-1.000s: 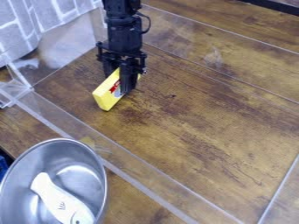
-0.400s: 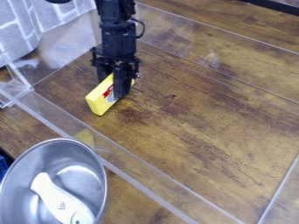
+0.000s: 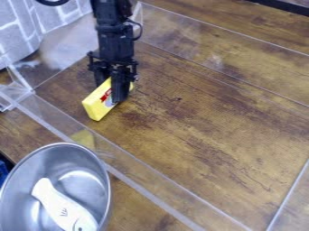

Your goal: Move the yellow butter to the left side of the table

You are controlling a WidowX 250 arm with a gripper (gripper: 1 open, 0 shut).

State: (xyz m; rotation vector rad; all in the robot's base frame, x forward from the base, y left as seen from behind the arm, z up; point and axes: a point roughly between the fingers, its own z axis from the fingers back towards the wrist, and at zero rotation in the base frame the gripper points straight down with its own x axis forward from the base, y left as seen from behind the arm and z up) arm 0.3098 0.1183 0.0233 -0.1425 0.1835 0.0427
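1 block matters here: the yellow butter (image 3: 99, 102) sits clamped between the jaws of the gripper (image 3: 114, 94), tilted, low over the table (image 3: 218, 117) near its left acrylic edge. Lower it gently and flat before you release, so the soft-looking rectangular block doesn't tip or skid against the clear edging. Its red-and-white label is on a side face; the body is bright, smooth yellow. The tabletop is dark, worn wood grain. Beyond the edging sit 1 round shiny metal bowl (image 3: 79, 171) and the white spoon-like object (image 3: 54, 204) inside it.
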